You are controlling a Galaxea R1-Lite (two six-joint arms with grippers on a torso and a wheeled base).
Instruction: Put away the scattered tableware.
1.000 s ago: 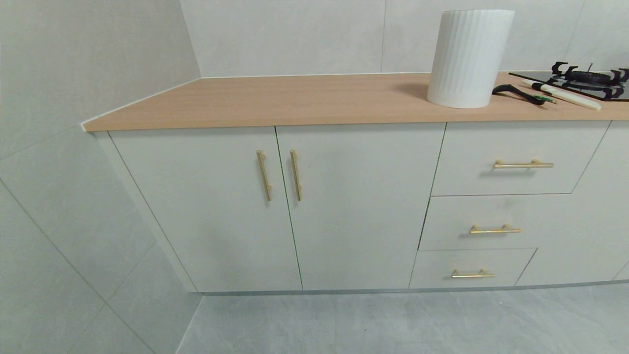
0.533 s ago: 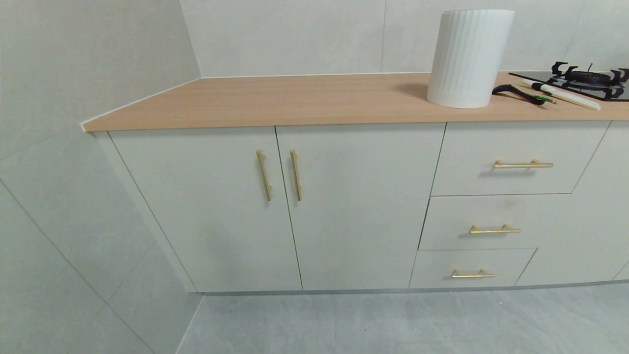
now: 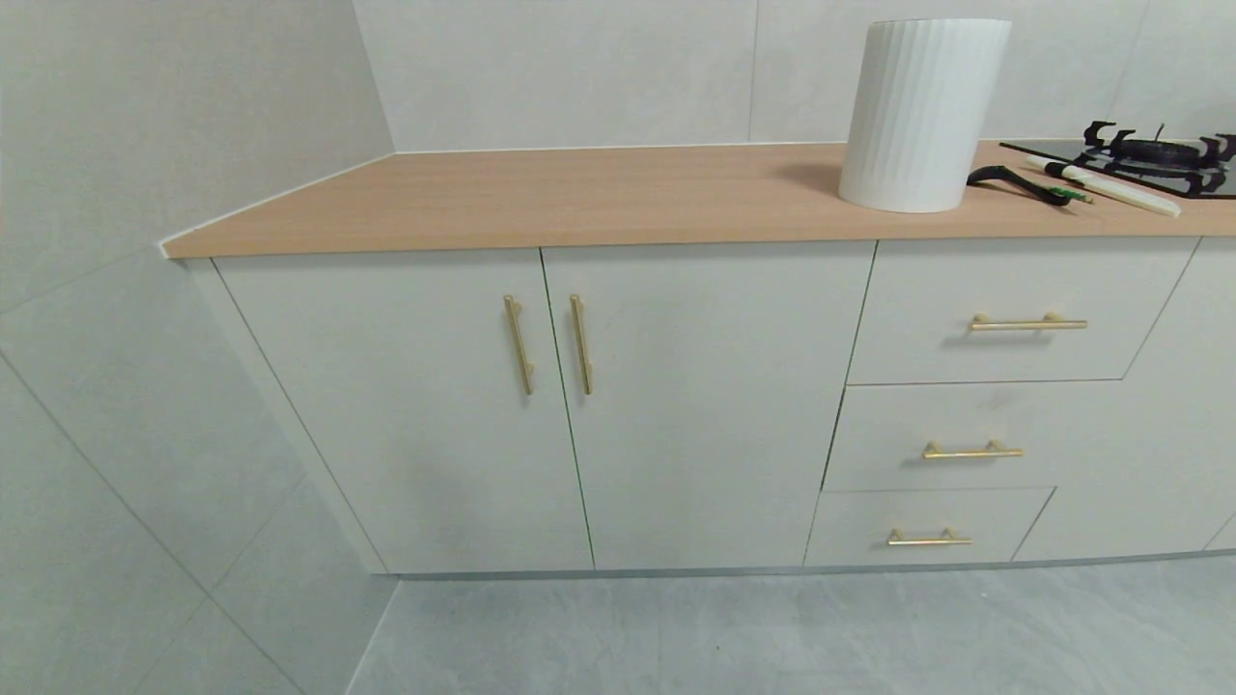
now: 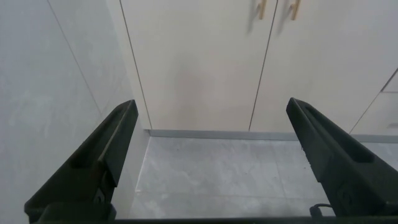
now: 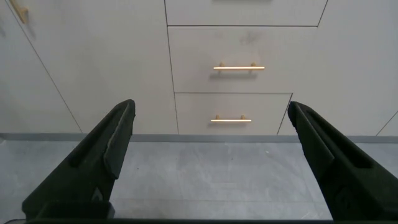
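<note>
In the head view, a wooden tabletop (image 3: pixel 541 198) is seen above a pale cabinet with two closed doors (image 3: pixel 550 405), on which a pair of upright gold handles (image 3: pixel 548 344) is set side by side, and with three closed drawers (image 3: pixel 1004 386) stacked on the right. A tall white ribbed container (image 3: pixel 917 114) is stood upright on the tabletop near its right end. Just beside it, on its right, a black utensil (image 3: pixel 1009 180) is laid flat, and a long white utensil (image 3: pixel 1110 187) is laid a little further right, close to a black hob (image 3: pixel 1159 152); something thin and green (image 3: pixel 1070 195) is seen between the two, too small to be identified. In the left wrist view, the left gripper (image 4: pixel 211 106) is held low over the grey floor (image 4: pixel 217 174) in front of the cabinet doors, beside the tiled wall (image 4: pixel 56 93), with its fingers (image 4: pixel 106 155) spread wide apart and nothing between them. In the right wrist view, the right gripper (image 5: pixel 210 106) is held low over the floor in front of the two lower drawers (image 5: pixel 233 87), its fingers (image 5: pixel 102 155) likewise wide apart and nothing gripped.
</note>
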